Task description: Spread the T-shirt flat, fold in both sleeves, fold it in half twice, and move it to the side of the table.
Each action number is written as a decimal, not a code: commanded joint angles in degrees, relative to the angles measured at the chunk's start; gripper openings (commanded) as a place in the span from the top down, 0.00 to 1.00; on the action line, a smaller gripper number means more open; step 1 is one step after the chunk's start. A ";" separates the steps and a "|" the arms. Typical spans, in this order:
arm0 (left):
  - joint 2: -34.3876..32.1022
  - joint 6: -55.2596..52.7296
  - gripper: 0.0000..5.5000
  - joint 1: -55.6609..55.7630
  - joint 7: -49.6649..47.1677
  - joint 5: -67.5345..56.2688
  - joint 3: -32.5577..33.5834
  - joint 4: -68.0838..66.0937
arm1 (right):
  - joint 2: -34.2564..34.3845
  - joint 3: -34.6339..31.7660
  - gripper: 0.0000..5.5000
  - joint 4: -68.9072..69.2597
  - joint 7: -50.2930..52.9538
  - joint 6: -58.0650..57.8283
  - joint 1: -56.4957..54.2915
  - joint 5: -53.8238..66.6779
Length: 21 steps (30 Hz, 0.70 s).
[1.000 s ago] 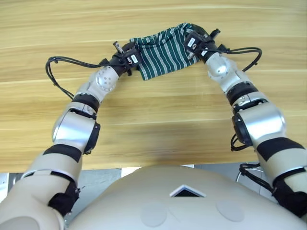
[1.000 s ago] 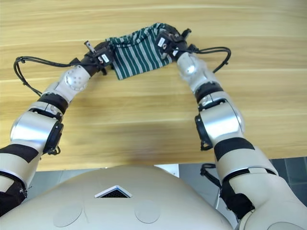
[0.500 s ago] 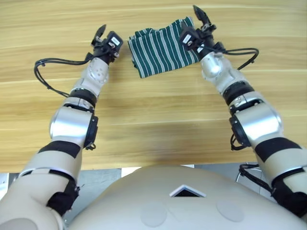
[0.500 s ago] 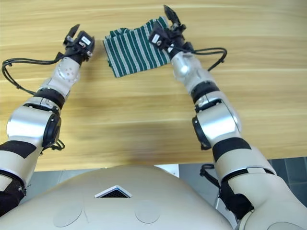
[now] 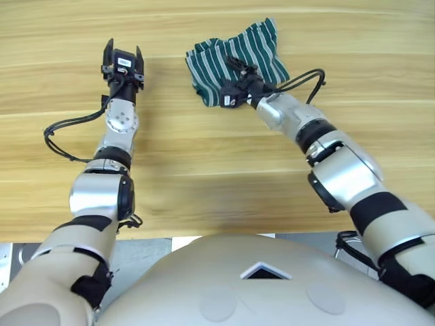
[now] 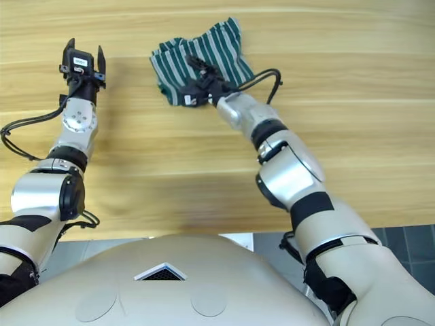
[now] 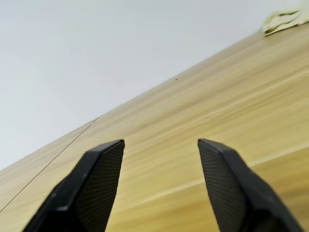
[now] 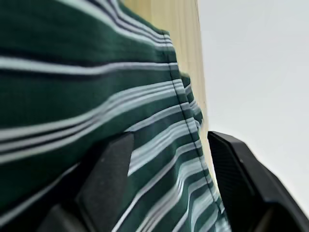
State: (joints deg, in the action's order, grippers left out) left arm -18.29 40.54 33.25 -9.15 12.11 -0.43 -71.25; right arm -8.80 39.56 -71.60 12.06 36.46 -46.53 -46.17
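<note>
The green T-shirt (image 5: 262,46) with white stripes lies folded into a small bundle on the wooden table (image 5: 217,163), far from me and slightly right of centre. My right gripper (image 5: 239,66) rests over the shirt's near part. In the right wrist view this gripper (image 8: 169,186) is open, its fingers (image 8: 106,188) spread with striped cloth (image 8: 72,87) close under them. My left gripper (image 5: 123,50) stands open over bare wood, well to the left of the shirt and holding nothing. The left wrist view shows its spread fingers (image 7: 96,183) above the tabletop.
Bare wood stretches all round the shirt, on both sides and toward me. A small pale object (image 7: 285,19) lies far off on the table in the left wrist view. The table's near edge (image 5: 224,234) runs just in front of my torso.
Both grippers have let go of the shirt, which now lies on the table. The left arm swung away to the left. The right gripper moved from the shirt's far right corner onto its near part.
</note>
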 commanded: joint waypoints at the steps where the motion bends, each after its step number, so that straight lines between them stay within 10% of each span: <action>1: 0.79 3.19 0.49 -1.47 1.87 0.65 -1.32 2.41 | -8.23 3.63 0.49 11.82 -16.94 22.98 12.33 7.45; 9: -0.18 8.01 0.49 -5.43 2.72 0.23 -1.67 6.14 | -11.60 -1.38 0.49 51.25 -27.75 13.20 32.97 35.30; 15: 0.09 8.65 0.49 -3.72 2.95 -3.14 1.65 7.18 | -11.96 -3.82 0.49 50.79 -48.92 0.87 33.77 57.99; 21: 0.77 8.95 0.49 -4.76 3.86 -3.70 1.99 7.86 | -2.71 -11.54 0.49 24.39 -48.48 -12.62 21.38 55.13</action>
State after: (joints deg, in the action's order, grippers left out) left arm -17.68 49.59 28.18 -6.04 8.70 1.53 -63.92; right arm -13.73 30.78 -38.91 -38.62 28.04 -20.16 11.20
